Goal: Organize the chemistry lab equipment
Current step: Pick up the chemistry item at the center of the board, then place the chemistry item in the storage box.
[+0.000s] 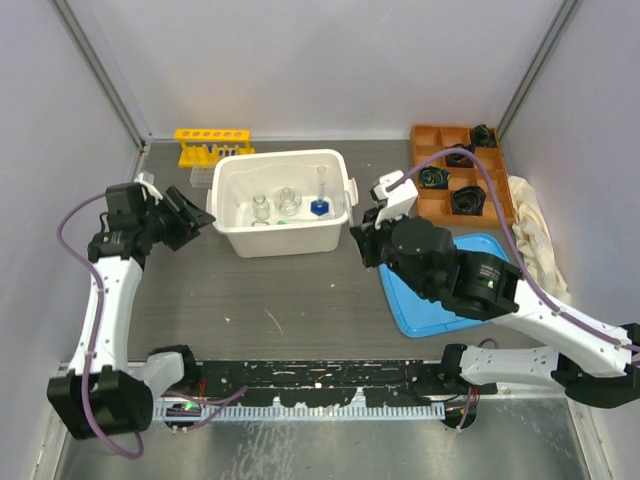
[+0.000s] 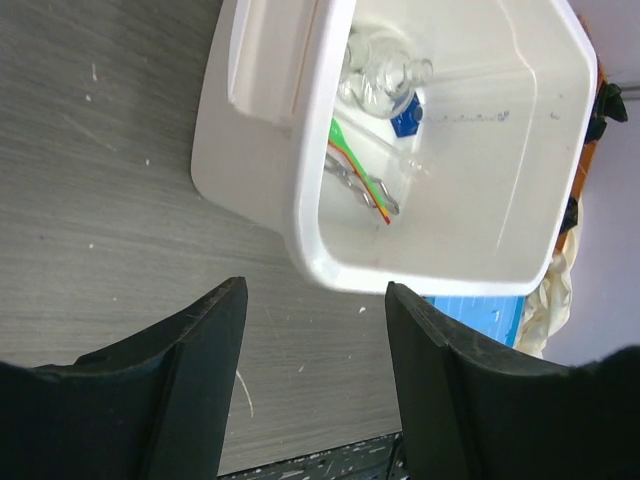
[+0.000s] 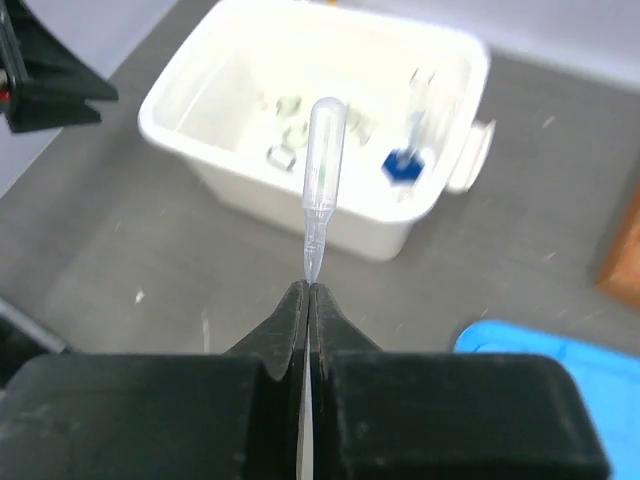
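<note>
Grey wood-grain table (image 1: 300, 300) fills the floor between pale walls. From above, the right end effector (image 3: 308, 290) is mostly hidden behind its own wrist, and the clear dropper (image 3: 325, 150) it carries cannot be made out there. Only the right wrist view shows it: the fingers are pressed together on the dropper's thin stem, and the bulb stands up in the middle of the frame, in front of the white tub (image 1: 285, 240).

The blue tray (image 1: 420, 305) at lower right is partly covered by that arm, and the cream cloth (image 1: 535, 225) lies to the right of the orange tray (image 1: 430, 135) of black objects (image 1: 433, 177).

Inside the tub are two small glass flasks (image 1: 261, 207) and, towards its right side, a blue-based cylinder (image 1: 320, 200). A green spatula (image 2: 352, 160) and metal tongs (image 2: 355, 185) lie together on its floor, seen clearly only from the left wrist.

At upper left, a yellow rack (image 1: 212, 140) and a clear rack (image 1: 202, 176) sit behind the tub — what they hold is too small to tell.

The left end effector (image 2: 315, 288) hangs left of the tub, fingers apart, nothing between them.
</note>
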Controlling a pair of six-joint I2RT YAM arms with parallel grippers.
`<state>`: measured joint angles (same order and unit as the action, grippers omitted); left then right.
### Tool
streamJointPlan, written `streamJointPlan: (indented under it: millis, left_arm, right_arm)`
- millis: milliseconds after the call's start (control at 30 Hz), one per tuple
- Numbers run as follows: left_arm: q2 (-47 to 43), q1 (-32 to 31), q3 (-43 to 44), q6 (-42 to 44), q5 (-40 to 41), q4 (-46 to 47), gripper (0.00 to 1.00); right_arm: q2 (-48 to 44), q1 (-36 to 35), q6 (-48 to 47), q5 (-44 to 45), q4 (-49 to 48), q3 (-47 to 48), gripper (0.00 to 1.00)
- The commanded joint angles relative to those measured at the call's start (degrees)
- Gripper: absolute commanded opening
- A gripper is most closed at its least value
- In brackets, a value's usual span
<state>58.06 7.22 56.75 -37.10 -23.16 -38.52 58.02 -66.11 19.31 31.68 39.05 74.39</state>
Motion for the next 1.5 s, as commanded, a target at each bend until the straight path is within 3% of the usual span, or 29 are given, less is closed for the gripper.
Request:
streamJointPlan:
  millis: [0,100,300,400,467,733,833,1167,1467]
  left_arm:
    - [7.17,-0.63,9.57,0.81,1.67,3.68,0.59]
    - [13.48,-0.63,16.72,2.80,3.20,-0.59,0.59]
    - [23.23,-0.36,30.73,5.87,9.52,-9.92,0.60]
    - [26.92,0.25,36.43,5.43,9.41,-12.89,0.60]
    - [29.20,0.58,39.35,4.60,8.09,-13.56,0.60]
    - [35.45,0.71,42.88,4.53,6.76,-12.54,0.59]
    - [37.67,1.01,42.88,4.45,6.52,-12.25,0.59]
    - [44.19,1.30,49.73,5.23,6.32,-14.40,0.59]
    - [44.82,1.82,49.82,5.29,6.37,-14.49,0.59]
  right_arm:
    - [7.98,2.29,-17.83,8.47,-13.63,5.58,0.07]
    - [18.75,7.83,-21.14,-0.16,-13.05,16.07,0.09]
    - [44.18,15.07,-23.68,-15.61,-0.97,45.13,0.10]
    - [54.54,18.01,-23.69,-25.74,6.07,59.79,0.09]
    - [59.41,19.86,-24.31,-32.12,8.21,64.37,0.10]
    - [63.96,25.87,-25.79,-50.62,8.92,58.16,0.10]
    - [63.72,26.54,-27.40,-52.90,9.57,54.98,0.10]
    - [68.75,26.64,-28.59,-53.75,11.41,51.27,0.10]
    - [71.79,26.57,-28.89,-46.56,10.75,49.52,0.10]
